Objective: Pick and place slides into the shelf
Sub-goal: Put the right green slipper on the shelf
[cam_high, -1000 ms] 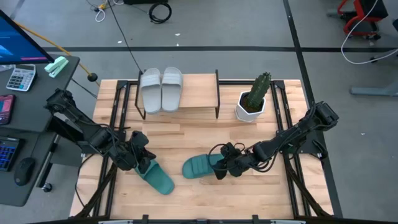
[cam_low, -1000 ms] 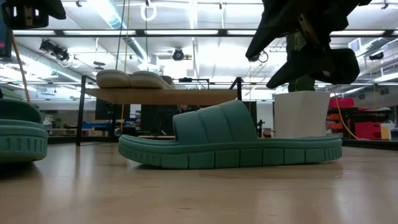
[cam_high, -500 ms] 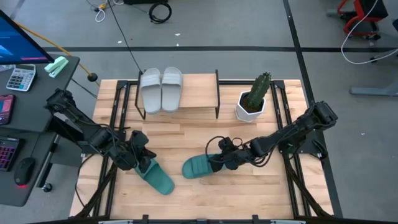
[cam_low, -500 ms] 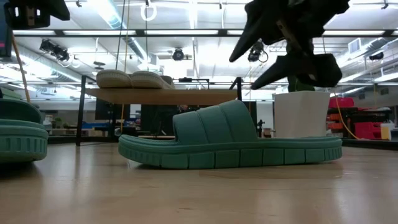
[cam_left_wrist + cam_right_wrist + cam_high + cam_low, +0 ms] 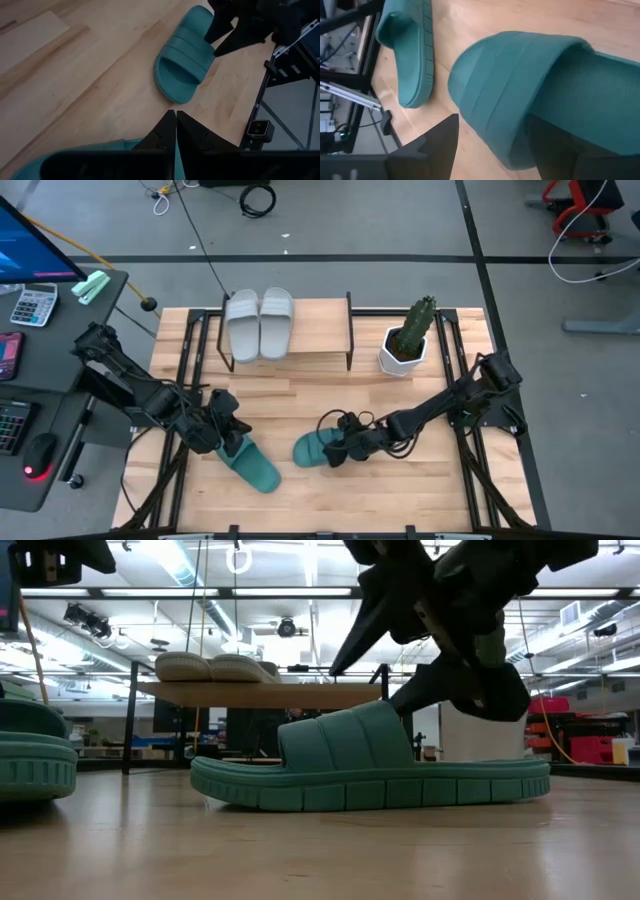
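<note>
Two pale slides [image 5: 259,323] are already sitting on the shelf [image 5: 320,335]. In front of the shelf, I am straddling one teal slide [image 5: 318,448] with my right gripper [image 5: 338,446] wide open, gripping nothing; my left gripper [image 5: 225,438], pinched closed, is hanging over the other teal slide [image 5: 252,466].

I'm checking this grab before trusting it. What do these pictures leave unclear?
- High view: the right gripper covers the strap of the middle teal slide, hiding any contact.
- Right wrist view: one finger sits outside the strap; whether the other is under it is hidden.
- High view: the left gripper hides the toe of the other teal slide.
</note>
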Available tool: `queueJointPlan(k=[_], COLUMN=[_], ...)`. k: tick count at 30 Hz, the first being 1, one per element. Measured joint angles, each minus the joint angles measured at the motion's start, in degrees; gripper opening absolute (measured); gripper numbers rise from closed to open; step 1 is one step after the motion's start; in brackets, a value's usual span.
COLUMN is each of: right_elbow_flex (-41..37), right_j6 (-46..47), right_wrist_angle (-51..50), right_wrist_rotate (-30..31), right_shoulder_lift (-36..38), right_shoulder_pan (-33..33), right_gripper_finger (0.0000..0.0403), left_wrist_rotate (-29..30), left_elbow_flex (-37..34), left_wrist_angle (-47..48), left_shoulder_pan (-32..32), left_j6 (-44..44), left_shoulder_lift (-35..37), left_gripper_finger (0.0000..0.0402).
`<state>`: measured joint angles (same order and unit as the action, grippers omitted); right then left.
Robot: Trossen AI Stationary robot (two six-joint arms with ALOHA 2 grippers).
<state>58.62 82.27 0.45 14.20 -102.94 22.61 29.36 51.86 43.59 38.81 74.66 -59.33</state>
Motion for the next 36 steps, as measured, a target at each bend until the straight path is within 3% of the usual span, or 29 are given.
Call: queueJointPlan(k=[10, 13, 20, 36], right_elbow_flex=[5.35, 6.77, 7.71, 7.67], right_j6=[-2.35, -5.66, -12.56, -19.77], right_wrist_angle=[-0.17, -0.38, -0.50, -1.09], right_wrist_rotate=[-0.31, -0.47, -0.64, -5.15], right_shoulder_lift=[-5.91, -6.08, -3.97, -3.20], right_shoulder_pan=[0.00, 0.00, -0.11, -0.42], right_gripper_finger=[0.0219, 0.0176, 0.0017, 0.0007], left_wrist_rotate=[0.20, 0.17, 0.17, 0.59], left_elbow_flex=[0.00, 0.00, 0.00, 0.00], left_wrist_angle=[0.00, 0.04, 0.84, 1.29], left_shoulder_pan=[0.00, 0.00, 0.00, 0.00], left_j6=[0.03, -0.13, -0.27, -0.27], left_shoulder_lift=[0.02, 0.02, 0.02, 0.04], left_gripper_finger=[0.0009, 0.0009, 0.0023, 0.0011])
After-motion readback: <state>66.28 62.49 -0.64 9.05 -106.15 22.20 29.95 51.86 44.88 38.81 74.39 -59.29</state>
